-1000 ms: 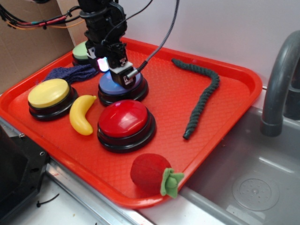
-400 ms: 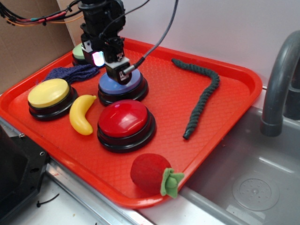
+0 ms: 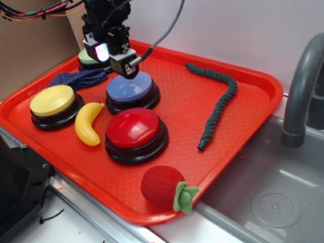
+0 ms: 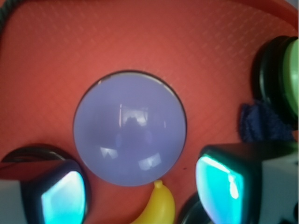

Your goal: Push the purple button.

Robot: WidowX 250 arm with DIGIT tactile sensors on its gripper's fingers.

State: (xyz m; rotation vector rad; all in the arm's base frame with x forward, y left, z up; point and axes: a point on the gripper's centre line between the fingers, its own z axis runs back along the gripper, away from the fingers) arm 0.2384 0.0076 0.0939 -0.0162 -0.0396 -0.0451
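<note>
The purple button (image 3: 130, 88), lavender-topped on a black base, sits mid-tray behind the red button (image 3: 135, 129). My gripper (image 3: 112, 59) hangs just above its far-left edge, not touching it. In the wrist view the button (image 4: 130, 128) fills the centre. My gripper (image 4: 142, 196) is open and empty there. Its two glowing cyan pads (image 4: 219, 189) stand wide apart on either side of the button's near edge.
A red tray (image 3: 248, 76) holds a yellow button (image 3: 52, 101), a half-hidden green button (image 3: 87, 59), a toy banana (image 3: 88, 124), a dark blue knitted cloth (image 3: 76, 78), a green knitted rope (image 3: 217, 104) and a plush strawberry (image 3: 164, 187). A sink (image 3: 273, 197) and faucet (image 3: 301, 86) stand at right.
My gripper has risen off the purple button's top and drifted back and left; the whole dome now shows. Nothing else moved.
</note>
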